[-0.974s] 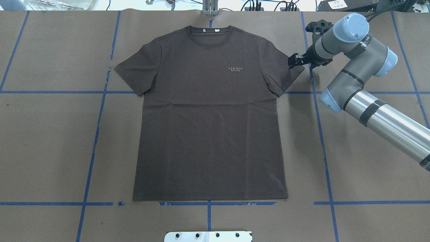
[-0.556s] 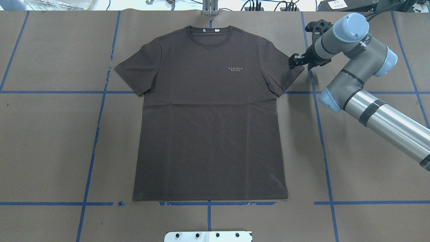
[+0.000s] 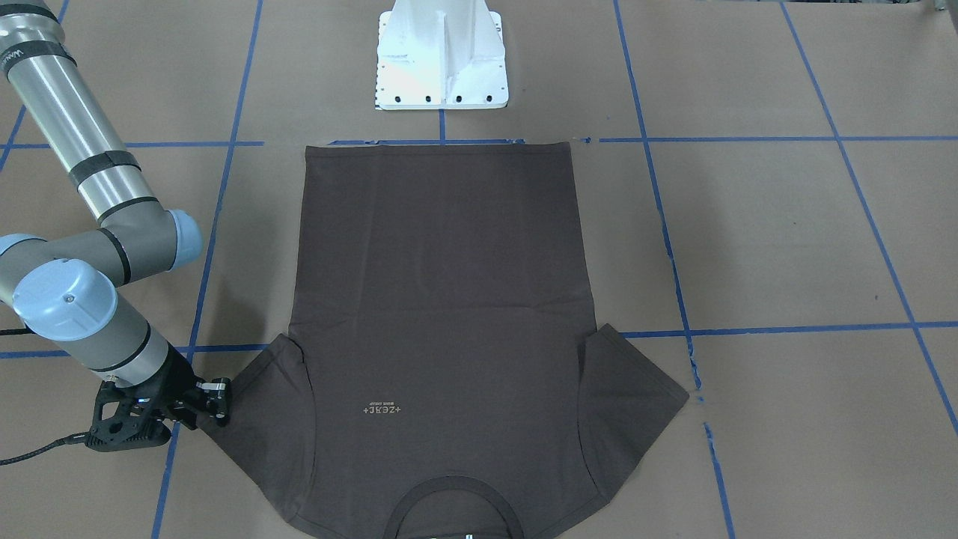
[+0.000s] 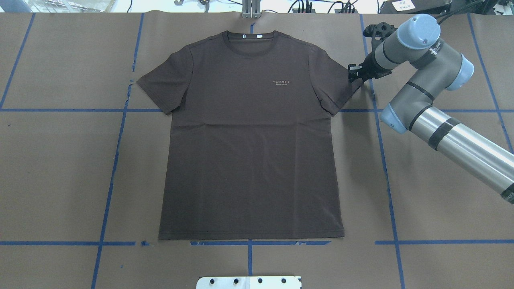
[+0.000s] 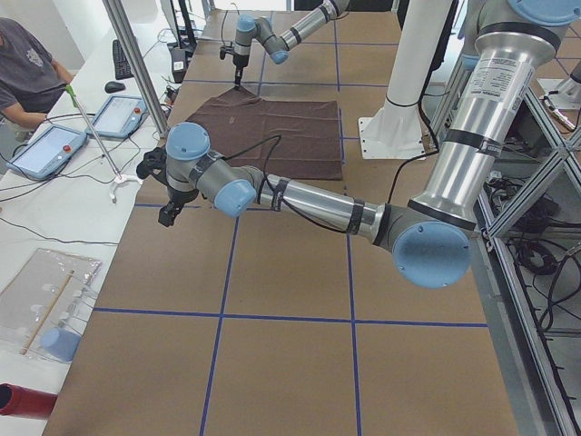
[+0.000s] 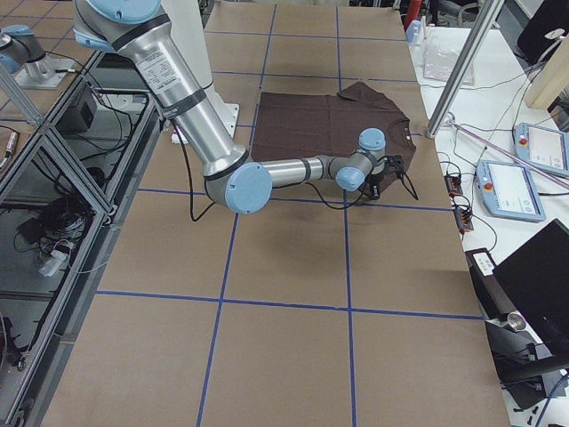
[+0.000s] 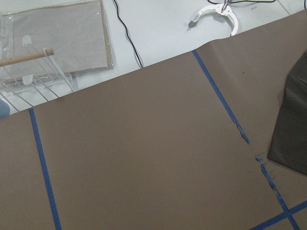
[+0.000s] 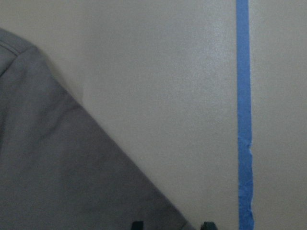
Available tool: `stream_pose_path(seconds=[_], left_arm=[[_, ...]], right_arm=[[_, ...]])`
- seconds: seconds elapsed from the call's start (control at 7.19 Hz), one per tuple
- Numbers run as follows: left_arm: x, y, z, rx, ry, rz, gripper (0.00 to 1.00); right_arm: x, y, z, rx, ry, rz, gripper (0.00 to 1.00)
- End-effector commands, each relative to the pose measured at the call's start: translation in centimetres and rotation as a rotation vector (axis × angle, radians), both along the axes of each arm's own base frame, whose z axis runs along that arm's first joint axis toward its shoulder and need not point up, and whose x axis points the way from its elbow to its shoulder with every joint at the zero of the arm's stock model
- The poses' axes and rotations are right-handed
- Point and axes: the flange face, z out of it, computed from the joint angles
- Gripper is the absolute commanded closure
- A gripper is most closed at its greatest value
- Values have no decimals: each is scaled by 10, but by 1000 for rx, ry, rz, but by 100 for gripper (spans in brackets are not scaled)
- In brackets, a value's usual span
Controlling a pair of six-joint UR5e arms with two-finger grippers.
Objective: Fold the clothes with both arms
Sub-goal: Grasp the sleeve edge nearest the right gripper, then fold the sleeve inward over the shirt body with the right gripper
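The dark brown T-shirt [image 4: 249, 140] lies flat and face up on the brown paper, collar at the far edge. It also shows in the front-facing view [image 3: 441, 299]. My right gripper [image 4: 355, 73] is low at the tip of the shirt's right-hand sleeve, also seen in the front-facing view [image 3: 218, 402]. In the right wrist view its fingertips [image 8: 137, 224] are closing on the sleeve's hem corner [image 8: 57, 158]. My left gripper [image 5: 168, 213] shows only in the exterior left view, hovering off the shirt's far-left side; I cannot tell if it is open or shut.
The white pedestal base [image 3: 441, 56] stands at the near table edge behind the shirt's hem. Blue tape lines [image 4: 116, 160] grid the paper. An operator [image 5: 27, 64] and tablets [image 5: 45, 150] are beyond the far edge. A clear tray with a wooden stick [image 7: 53, 43] lies off the paper.
My right wrist has shifted slightly toward the far edge, with the gripper still at the sleeve tip. The shirt has not moved.
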Motion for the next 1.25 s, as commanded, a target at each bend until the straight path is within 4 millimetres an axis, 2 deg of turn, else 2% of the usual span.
stream_pose_path(seconds=[0.0,0.14,0.28,0.56,0.7,0.83,1.11], left_arm=[[0,-1,-1,1,0,0,0],[0,-1,-1,0,1,-1,0],[0,-1,0,-3,1,-1,0],[0,0,1,-5,0,-1,0],[0,0,3,-7,-1,0,0],[0,-1,6,-14,-2,0,0],[0,-3,7,-19,-1,-1,0]], right_arm=[[-1,-4,-17,17,-15,5,100],[-1,-4,-26,27,-26,5,100],[-4,-8,-45,42,-44,8,100],[-22,-18,-108,71,-105,20,100],[-41,-13,-134,84,-127,11,100],[-77,0,-160,98,-131,47,100],[-143,20,-199,183,-86,118,100]])
